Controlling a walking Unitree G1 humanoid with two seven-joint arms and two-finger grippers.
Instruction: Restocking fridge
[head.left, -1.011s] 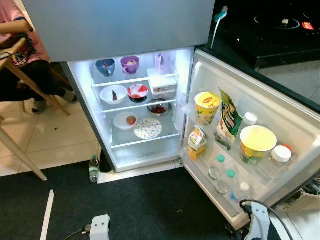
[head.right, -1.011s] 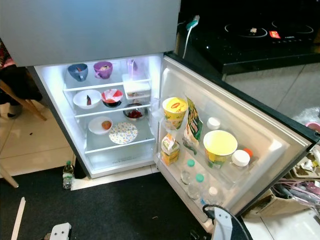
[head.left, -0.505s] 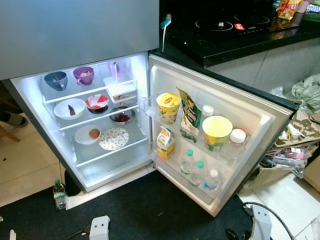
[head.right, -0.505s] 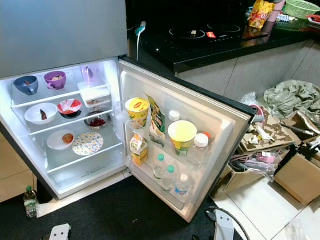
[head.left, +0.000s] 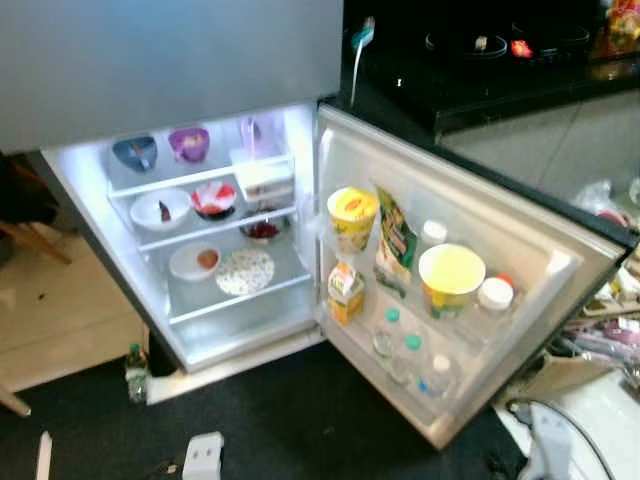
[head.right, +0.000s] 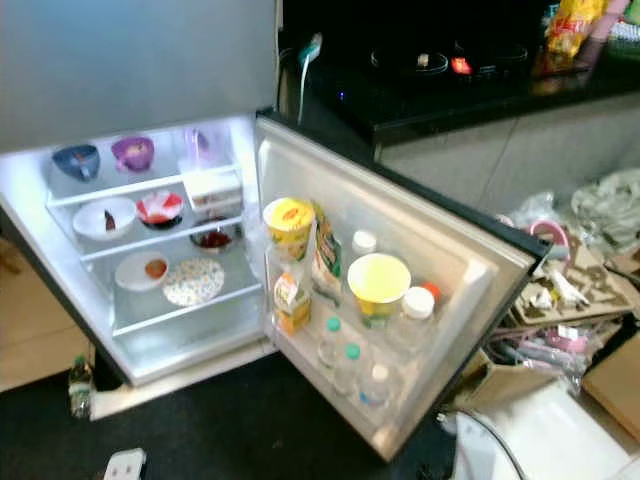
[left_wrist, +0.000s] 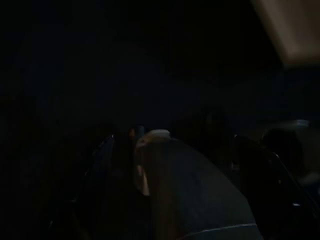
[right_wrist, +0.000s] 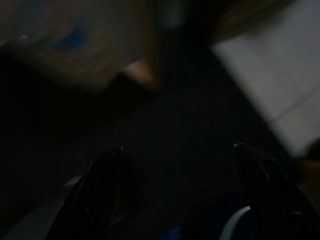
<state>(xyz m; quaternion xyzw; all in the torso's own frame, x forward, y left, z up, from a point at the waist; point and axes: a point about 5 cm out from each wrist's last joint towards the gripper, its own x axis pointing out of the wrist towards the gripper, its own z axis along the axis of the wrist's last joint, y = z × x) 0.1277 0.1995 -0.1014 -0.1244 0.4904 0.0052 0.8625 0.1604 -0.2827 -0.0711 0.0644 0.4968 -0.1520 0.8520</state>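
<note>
My head camera has swung back left since half a second ago; the open grey fridge (head.left: 200, 60) is blurred, its lit shelves holding bowls and plates, its door (head.right: 430, 250) racking yellow tubs and clear bottles. My left gripper (left_wrist: 175, 165) spreads around a dark bottle-like shape; my right gripper (right_wrist: 180, 180) gapes empty over dark flooring.

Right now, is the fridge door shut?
No, the fridge door stands swung wide open, with the yellow cup and bottles on its racks and the lit shelves exposed.
</note>
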